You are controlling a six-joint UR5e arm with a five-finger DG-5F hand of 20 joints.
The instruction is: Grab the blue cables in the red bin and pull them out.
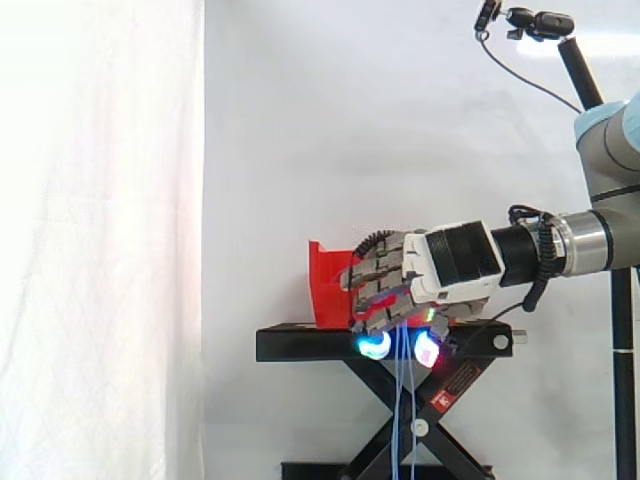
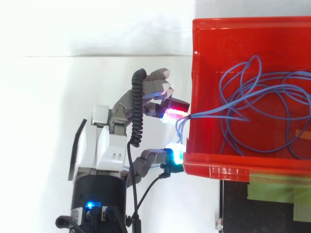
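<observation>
A tangle of thin blue cables (image 2: pixel 252 97) lies in the red bin (image 2: pixel 193 73). A few strands run over the bin's left wall to my hand (image 2: pixel 109 141), which sits just outside that wall with its fingers curled and pinching them between glowing pads. In the side view the hand (image 1: pixel 440 265) hovers in front of the red bin (image 1: pixel 325 285), level with the top of the stand. Blue cables (image 1: pixel 403 400) hang straight down from its fingers past the stand's edge.
The bin stands on a black scissor stand (image 1: pixel 300 345) before a white curtain. A camera on a black pole (image 1: pixel 530 20) rises at the upper right, behind the arm. Open room lies left of the bin in the top view.
</observation>
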